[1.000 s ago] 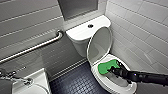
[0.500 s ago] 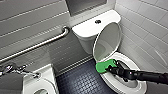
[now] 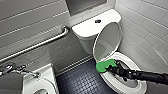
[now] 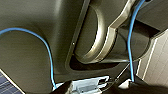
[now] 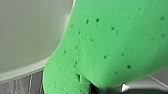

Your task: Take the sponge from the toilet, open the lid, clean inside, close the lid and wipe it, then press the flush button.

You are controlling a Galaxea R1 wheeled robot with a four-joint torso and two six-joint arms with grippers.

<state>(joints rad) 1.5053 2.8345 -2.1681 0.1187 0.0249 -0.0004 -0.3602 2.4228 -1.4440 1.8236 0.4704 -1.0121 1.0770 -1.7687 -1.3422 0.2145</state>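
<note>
- with the lid [image 3: 108, 40] raised against the tank, the toilet [image 3: 136, 86] bowl stands open.
- sponge [image 3: 105, 66]: over the bowl's rim, just below the lid.
- right gripper [image 3: 111, 68]: fingers clamped on the sponge, arm lying across the bowl.
- flush button [image 3: 98, 21]: on the tank top.

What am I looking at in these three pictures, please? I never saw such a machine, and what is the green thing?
This is a wheeled robot with two arms, in a bathroom. The wide picture comes from a camera high on it, looking down at the toilet, whose lid stands open. The dark arm ends in the right gripper, holding the green sponge at the toilet's rim. The other two pictures come from wrist cameras: the right one sees the sponge close up, the left one the robot's own dark parts and a blue cable.
</note>
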